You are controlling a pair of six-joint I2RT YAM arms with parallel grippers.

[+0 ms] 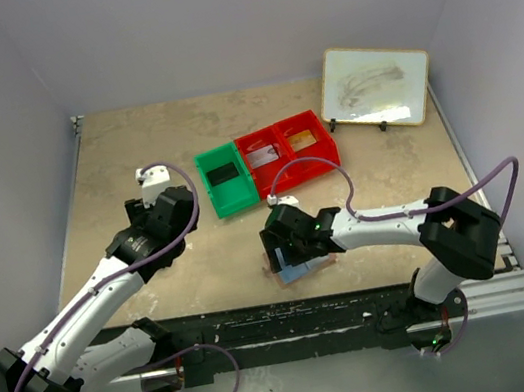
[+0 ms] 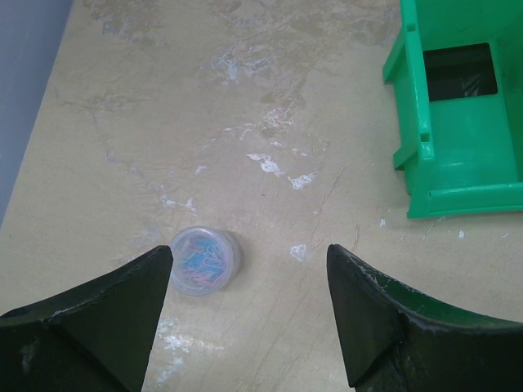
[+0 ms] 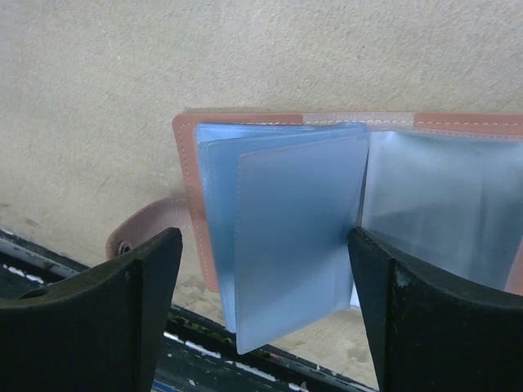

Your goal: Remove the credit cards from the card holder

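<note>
From above, the right tool (image 1: 288, 238) hangs over the card holder (image 1: 307, 268), which lies open at the near edge of the desk (image 1: 133, 158). Credit cards (image 1: 302, 138) lie in the bins (image 1: 235, 202). The left wrist view shows the left tool (image 2: 249, 253) wide and empty. In the right wrist view, the right tool's jaws stand wide astride a raised sleeve (image 3: 298, 245) that looks empty. The holder's long axis runs left-right, inside up. The step is probably searching the sleeves; the next move calls for pinching any card edge found.
</note>
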